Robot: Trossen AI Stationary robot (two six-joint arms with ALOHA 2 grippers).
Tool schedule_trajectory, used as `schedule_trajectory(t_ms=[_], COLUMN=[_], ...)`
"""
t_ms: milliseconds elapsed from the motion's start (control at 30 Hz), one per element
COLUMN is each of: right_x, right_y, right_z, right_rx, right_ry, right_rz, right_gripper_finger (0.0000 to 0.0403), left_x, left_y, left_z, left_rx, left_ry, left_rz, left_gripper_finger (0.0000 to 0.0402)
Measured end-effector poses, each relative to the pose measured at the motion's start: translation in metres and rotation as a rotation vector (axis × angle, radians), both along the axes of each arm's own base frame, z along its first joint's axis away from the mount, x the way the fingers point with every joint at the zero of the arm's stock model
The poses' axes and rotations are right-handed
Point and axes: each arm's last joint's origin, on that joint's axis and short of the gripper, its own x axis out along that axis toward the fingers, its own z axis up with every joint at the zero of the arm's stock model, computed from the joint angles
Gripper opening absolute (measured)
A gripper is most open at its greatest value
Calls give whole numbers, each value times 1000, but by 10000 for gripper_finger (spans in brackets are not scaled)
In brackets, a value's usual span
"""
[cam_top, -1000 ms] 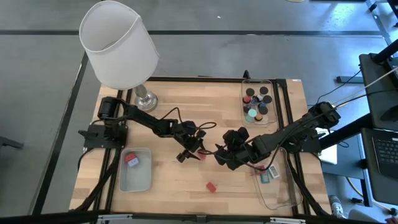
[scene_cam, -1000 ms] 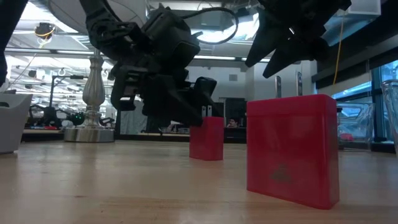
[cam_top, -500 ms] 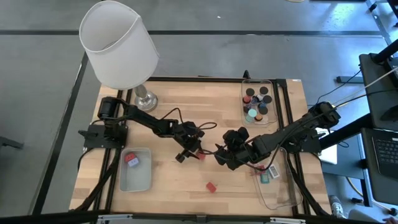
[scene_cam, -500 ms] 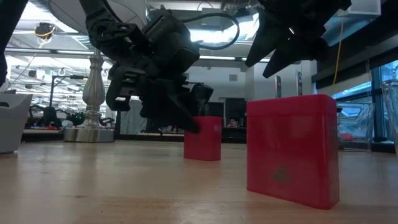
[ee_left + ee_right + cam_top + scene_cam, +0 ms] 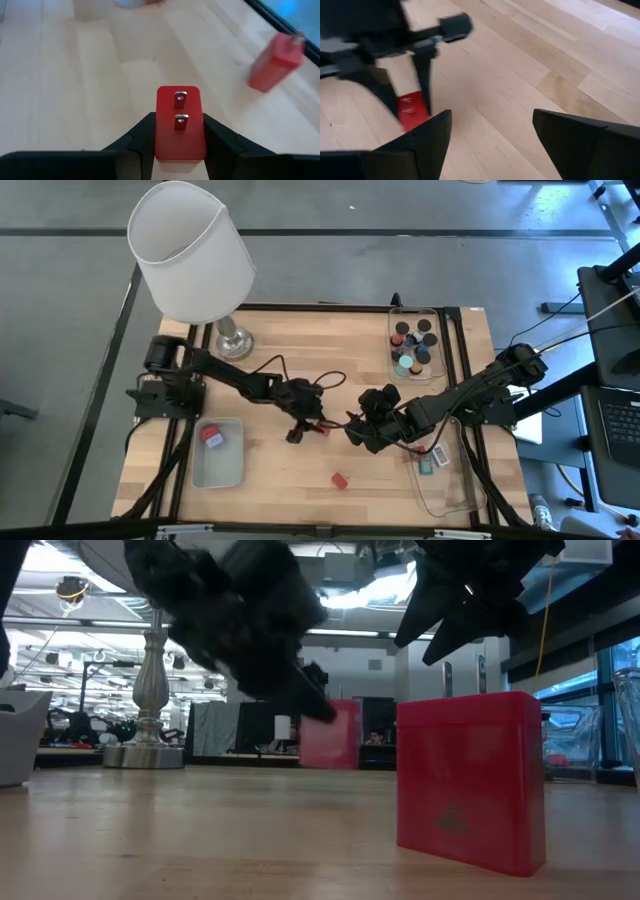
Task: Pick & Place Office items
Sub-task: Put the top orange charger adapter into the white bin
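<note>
My left gripper is shut on a small red block with two metal prongs on its face, above the middle of the table. The block also shows lifted off the wood in the low view. My right gripper is open and empty just to the right of it, fingers wide apart. A second red block stands on its base on the table nearer the front edge; it is large in the low view. A third red block lies in the frosted tray. My left gripper pinches the red block by two opposite sides between its two fingers. The fingers come from above, slanting down. The block is lifted clear of the table, its pronged face toward the wrist camera.
A tray with dark cylinders and one teal cylinder stands at the far right. A clear tray with flat teal and white pieces lies at the near right. The white-shaded lamp stands at the far left, its metal base on the table.
My left gripper has closed on the red block, then raised it clear of the table. My right gripper has stayed open and still.
</note>
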Motion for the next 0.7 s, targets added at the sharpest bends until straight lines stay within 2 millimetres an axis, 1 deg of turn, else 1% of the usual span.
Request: schedule_trajectory(t_ms=[133, 267, 433, 533, 700], right_x=[0, -1, -1, -1, -1], right_y=[0, 1, 1, 1, 1], right_z=[0, 0, 0, 0, 0], right_rx=[-1, -6, -20, -20, -35], right_ry=[1, 5, 15, 15, 26], right_rz=[3, 11, 27, 28, 44], right_gripper_finger=[281, 281, 281, 281, 281], left_x=[-13, -35, -76, -104, -148], left_y=[-20, -40, -62, -73, -92], left_z=[22, 44, 62, 66, 76], left_rx=[59, 102, 68, 18, -86], left_ry=[-4, 20, 108, 171, 215], left_rz=[15, 117, 256, 329, 484], left_gripper_finger=[119, 119, 119, 119, 119])
